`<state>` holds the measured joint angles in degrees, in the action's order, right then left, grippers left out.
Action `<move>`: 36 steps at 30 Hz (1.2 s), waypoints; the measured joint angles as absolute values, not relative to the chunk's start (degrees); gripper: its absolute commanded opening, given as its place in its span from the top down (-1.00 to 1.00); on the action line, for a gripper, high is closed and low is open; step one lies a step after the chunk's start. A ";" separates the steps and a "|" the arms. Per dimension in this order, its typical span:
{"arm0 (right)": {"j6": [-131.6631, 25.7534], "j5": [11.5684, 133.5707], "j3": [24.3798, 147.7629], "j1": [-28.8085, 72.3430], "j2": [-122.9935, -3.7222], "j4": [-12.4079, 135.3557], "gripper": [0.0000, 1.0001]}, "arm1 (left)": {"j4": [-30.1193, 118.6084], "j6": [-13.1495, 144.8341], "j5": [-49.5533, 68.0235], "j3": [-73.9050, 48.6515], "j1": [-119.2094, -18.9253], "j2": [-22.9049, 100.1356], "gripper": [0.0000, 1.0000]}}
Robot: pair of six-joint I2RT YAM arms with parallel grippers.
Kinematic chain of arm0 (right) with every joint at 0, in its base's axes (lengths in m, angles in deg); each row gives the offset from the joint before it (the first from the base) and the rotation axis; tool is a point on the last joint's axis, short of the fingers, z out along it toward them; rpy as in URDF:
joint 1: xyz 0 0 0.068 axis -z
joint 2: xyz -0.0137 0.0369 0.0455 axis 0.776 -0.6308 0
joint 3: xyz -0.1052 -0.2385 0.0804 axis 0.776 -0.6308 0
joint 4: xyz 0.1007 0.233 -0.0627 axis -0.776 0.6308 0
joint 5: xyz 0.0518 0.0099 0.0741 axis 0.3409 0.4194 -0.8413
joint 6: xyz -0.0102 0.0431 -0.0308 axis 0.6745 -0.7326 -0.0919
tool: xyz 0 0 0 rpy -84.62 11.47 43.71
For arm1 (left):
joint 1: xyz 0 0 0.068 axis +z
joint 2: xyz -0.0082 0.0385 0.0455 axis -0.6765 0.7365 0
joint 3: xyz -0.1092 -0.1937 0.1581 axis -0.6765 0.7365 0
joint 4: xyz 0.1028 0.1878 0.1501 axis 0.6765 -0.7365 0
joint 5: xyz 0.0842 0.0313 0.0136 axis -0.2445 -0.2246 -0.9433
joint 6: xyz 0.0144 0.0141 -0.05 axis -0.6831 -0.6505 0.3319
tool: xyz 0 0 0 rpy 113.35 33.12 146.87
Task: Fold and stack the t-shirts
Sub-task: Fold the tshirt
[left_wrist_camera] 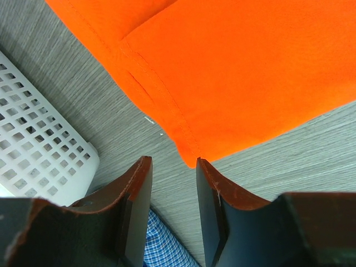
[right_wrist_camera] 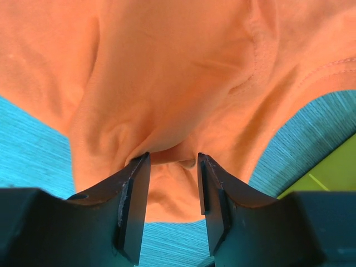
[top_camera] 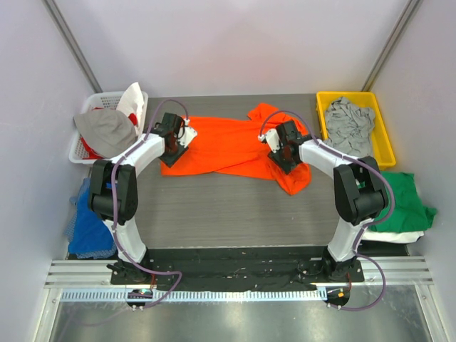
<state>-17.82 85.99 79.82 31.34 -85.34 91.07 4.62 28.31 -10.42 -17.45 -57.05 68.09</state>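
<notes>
The bright orange t-shirt point(top_camera: 228, 146) lies spread and rumpled across the middle of the table. My left gripper point(top_camera: 173, 155) is at its near left corner. In the left wrist view the left gripper point(left_wrist_camera: 172, 167) is open and empty, with the shirt's hemmed corner point(left_wrist_camera: 192, 156) just ahead of the fingertips. My right gripper point(top_camera: 281, 162) is over the shirt's right part. In the right wrist view the right gripper point(right_wrist_camera: 173, 158) is open, its tips pressed into the orange cloth point(right_wrist_camera: 167, 83), with a raised fold between them.
A white basket point(top_camera: 84, 153) with grey and white clothes stands at the back left, close to the left gripper point(left_wrist_camera: 39, 156). A yellow bin point(top_camera: 381, 139) holds a grey shirt point(top_camera: 348, 125). A green shirt point(top_camera: 402, 199) lies right of the table on white cloth. Blue cloth point(top_camera: 89, 228) lies left.
</notes>
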 measured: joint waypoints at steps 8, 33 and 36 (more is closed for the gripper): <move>-17.15 87.57 79.78 31.34 -85.93 90.09 0.35 | 4.91 28.31 -10.56 -17.01 -57.05 68.18 0.18; -16.10 90.69 79.54 31.34 -87.64 89.65 0.98 | 5.52 28.33 -10.58 -15.66 -57.05 68.35 0.21; -16.08 93.53 81.16 31.34 -87.20 90.86 0.98 | 5.50 28.33 -10.56 -15.48 -57.05 68.35 0.21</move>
<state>-16.08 93.53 81.16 31.34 -87.20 90.86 5.50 28.33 -10.56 -15.48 -57.05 68.35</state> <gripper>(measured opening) 0.037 0.397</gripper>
